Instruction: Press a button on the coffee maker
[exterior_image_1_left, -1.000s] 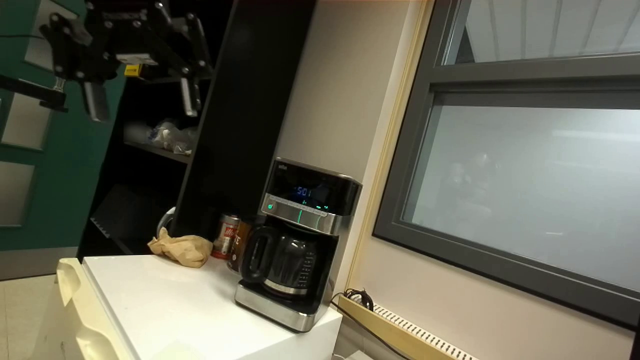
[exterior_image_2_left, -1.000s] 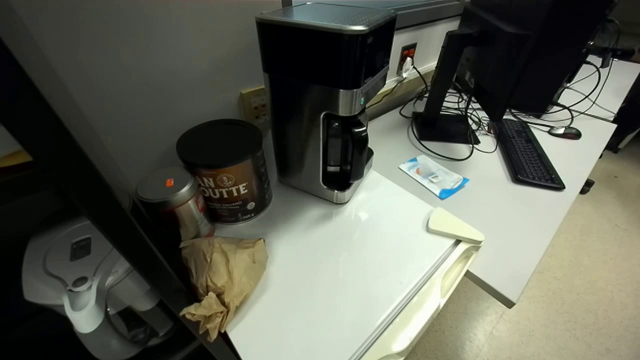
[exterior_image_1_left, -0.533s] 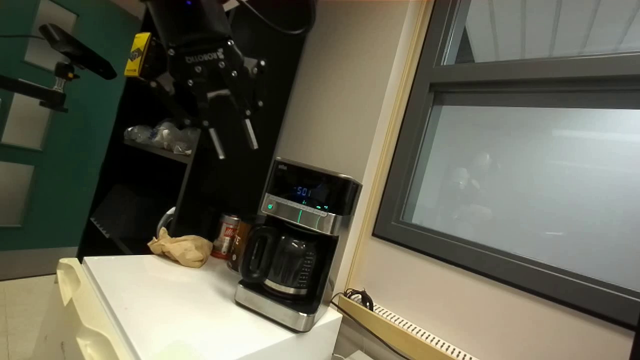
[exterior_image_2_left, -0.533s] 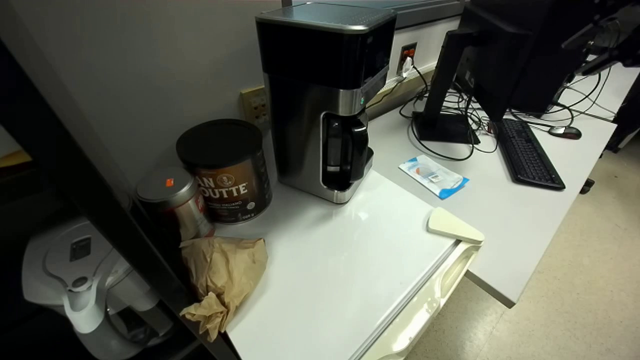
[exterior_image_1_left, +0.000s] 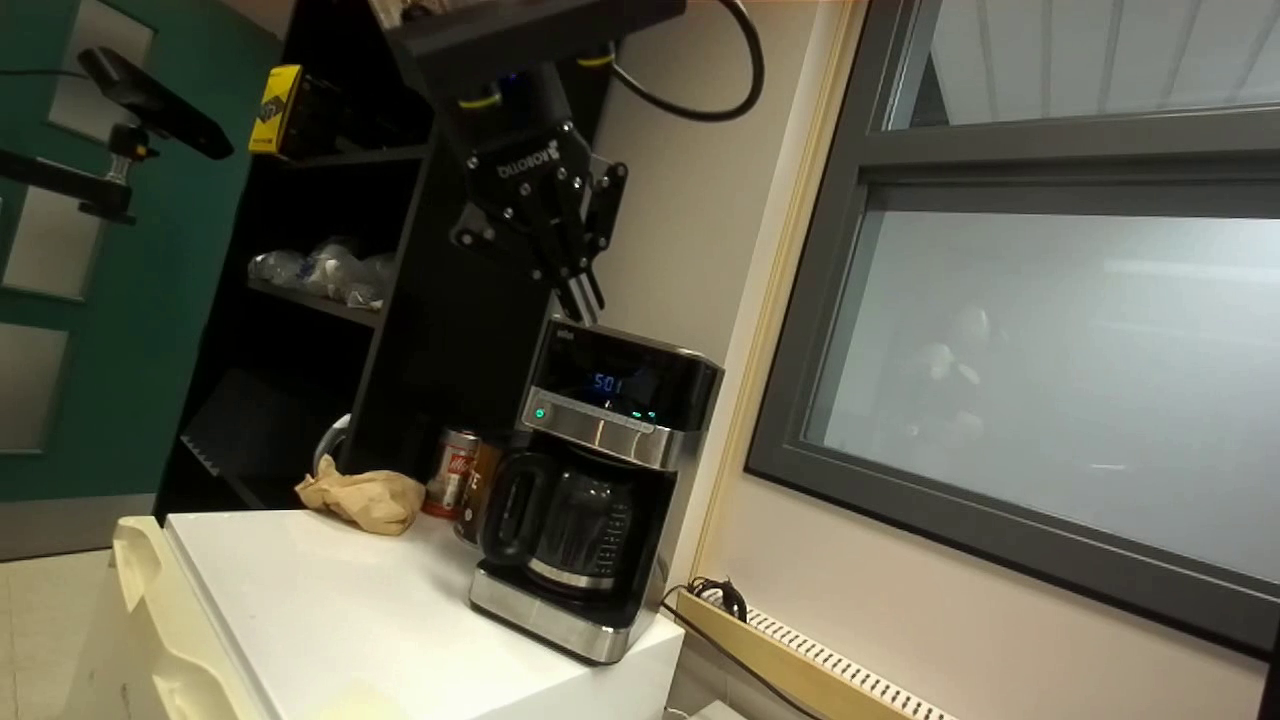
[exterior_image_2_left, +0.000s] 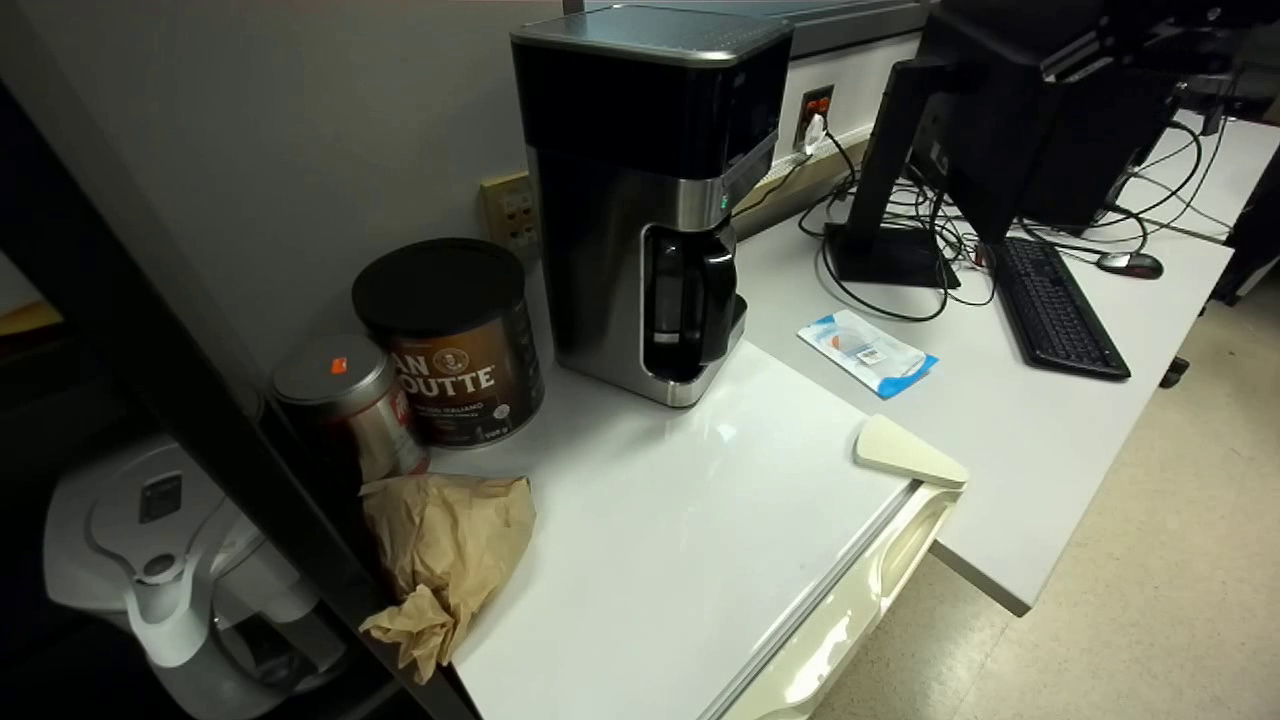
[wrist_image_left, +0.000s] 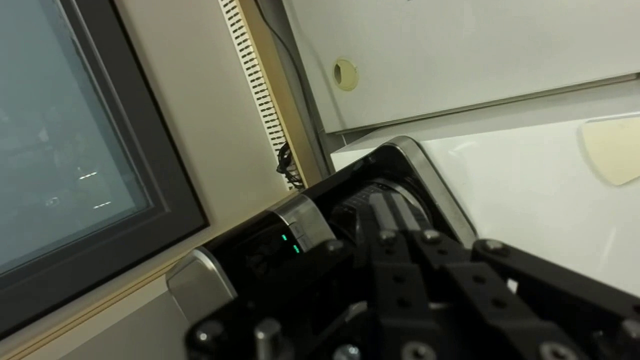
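Currently my gripper (wrist_image_left: 389, 200), blurred up close, looks pinched together on nothing, presumably for poking; the coffee maker (exterior_image_1_left: 603, 482) stands at one corner of the white tabletop (exterior_image_1_left: 330, 600), buttons (exterior_image_1_left: 600, 416) outward.

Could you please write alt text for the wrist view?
A coffee maker slants across the frame, two green lights glowing; the pincer, fingers close together, hides part of it and its carafe. A window is at left.

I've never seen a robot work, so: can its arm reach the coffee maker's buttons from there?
Probably yes, once it moves closer: the gripper hangs in front of the drip coffee maker, with nothing visible blocking its button strip.
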